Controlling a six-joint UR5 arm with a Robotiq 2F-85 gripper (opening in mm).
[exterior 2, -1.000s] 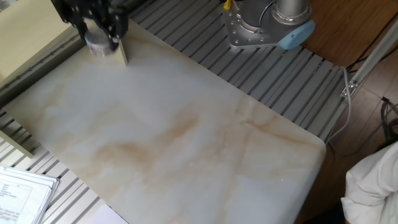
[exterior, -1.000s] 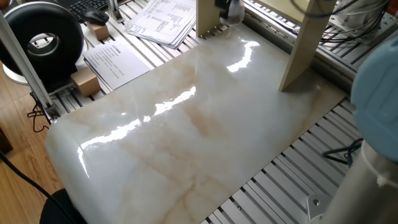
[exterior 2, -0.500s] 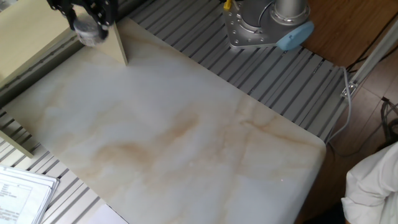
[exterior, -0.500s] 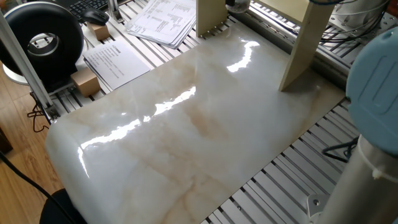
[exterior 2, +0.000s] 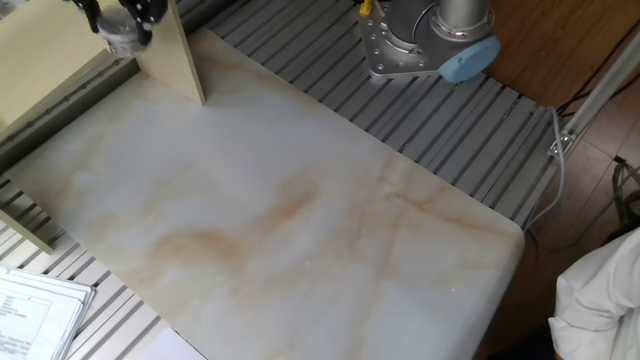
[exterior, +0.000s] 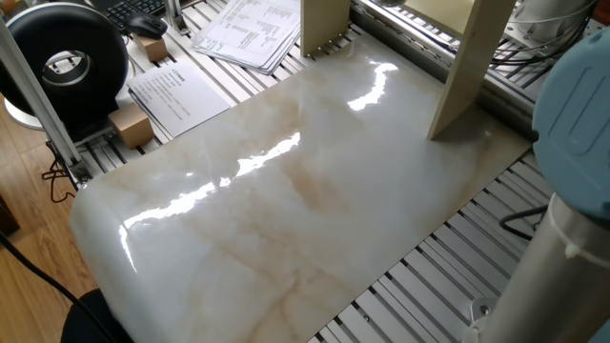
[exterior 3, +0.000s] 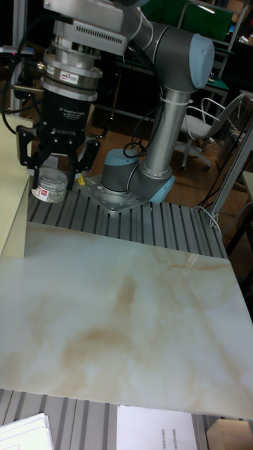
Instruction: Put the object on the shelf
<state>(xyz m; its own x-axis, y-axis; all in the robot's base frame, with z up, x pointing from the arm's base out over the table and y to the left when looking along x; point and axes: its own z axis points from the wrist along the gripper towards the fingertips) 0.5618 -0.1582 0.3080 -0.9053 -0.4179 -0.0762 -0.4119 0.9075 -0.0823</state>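
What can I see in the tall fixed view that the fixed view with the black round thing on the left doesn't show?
Only the tall view shows the gripper holding the small jar in the air beside the shelf, and the arm's grey base. Only the other shows the black round device and a keyboard. Both share the marble tabletop and the cream shelf.

Marble-patterned glossy slab [exterior: 286,200] on grey slotted aluminium frame [exterior 2: 330,85]. Cream shelf legs [exterior: 467,71] stand at slab's far edge; printed papers [exterior: 176,95] beside slab.
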